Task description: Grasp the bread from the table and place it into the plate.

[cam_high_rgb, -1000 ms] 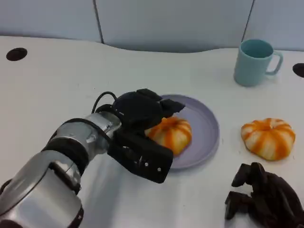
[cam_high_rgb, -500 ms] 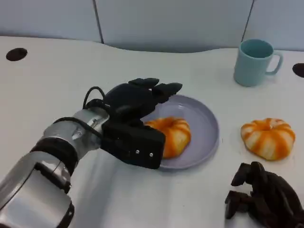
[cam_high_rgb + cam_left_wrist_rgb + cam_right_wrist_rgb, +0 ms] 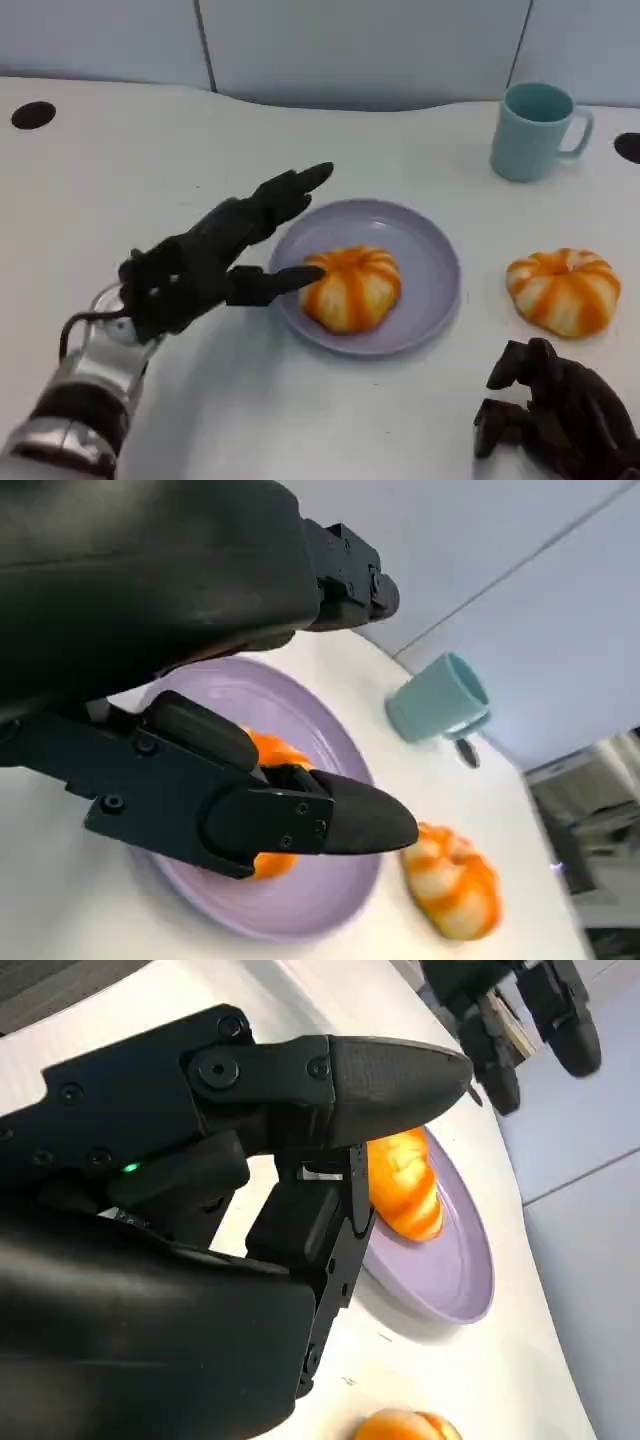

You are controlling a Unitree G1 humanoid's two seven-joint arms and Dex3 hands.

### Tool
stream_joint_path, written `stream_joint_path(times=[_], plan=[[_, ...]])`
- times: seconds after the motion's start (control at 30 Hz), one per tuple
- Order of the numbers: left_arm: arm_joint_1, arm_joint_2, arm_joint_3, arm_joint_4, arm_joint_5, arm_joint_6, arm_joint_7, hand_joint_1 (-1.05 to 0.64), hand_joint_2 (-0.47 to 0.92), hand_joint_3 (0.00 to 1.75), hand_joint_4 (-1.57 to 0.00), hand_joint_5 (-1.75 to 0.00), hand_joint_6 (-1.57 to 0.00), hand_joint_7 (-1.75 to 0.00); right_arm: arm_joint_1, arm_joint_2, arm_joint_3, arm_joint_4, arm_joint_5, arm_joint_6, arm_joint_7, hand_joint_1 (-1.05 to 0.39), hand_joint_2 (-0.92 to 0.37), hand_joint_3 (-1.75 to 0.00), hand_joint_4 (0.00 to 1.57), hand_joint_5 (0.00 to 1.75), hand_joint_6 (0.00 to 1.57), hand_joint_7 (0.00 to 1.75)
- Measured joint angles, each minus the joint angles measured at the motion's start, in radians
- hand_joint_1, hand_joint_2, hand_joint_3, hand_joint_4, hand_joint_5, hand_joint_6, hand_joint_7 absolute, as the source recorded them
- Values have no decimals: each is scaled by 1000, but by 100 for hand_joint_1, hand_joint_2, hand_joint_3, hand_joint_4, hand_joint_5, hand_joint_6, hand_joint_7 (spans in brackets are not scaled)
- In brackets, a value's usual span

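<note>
At the centre of the head view, an orange-striped bread (image 3: 352, 287) lies in the lilac plate (image 3: 430, 262). The left hand (image 3: 205, 262), at centre left, is spread wide and holds nothing, one fingertip just beside the bread. A second bread (image 3: 563, 290) lies on the table (image 3: 120, 170) at right, above the right hand (image 3: 555, 418), whose fingers are curled in on nothing. A teal mug (image 3: 534, 130) stands at upper right.

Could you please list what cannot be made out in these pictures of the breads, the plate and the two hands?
- Bread on the plate: in the left wrist view, left hand fingers hide most of it.
- Second bread: cut off by the right wrist picture's edge.
- Right hand: cut off at the head view's lower edge.
- Plate: its near side is hidden by right hand fingers in the right wrist view.
- Mug contents: inside not visible.
</note>
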Motion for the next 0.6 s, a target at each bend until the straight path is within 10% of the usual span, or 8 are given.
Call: stream_joint_path(times=[0.23, 0.6], plan=[[154, -66, 130, -193, -244, 75, -162, -62, 92, 21, -58, -54, -58, -9, -7, 1, 3, 9, -2, -2, 0, -45, -92, -47, 125, 119, 112, 114], [455, -119, 244, -655, -556, 599, -207, -34, 92, 33, -65, -109, -85, -17, -11, 3, 1, 7, -1, 6, -12, -45, -92, -46, 127, 118, 113, 111]])
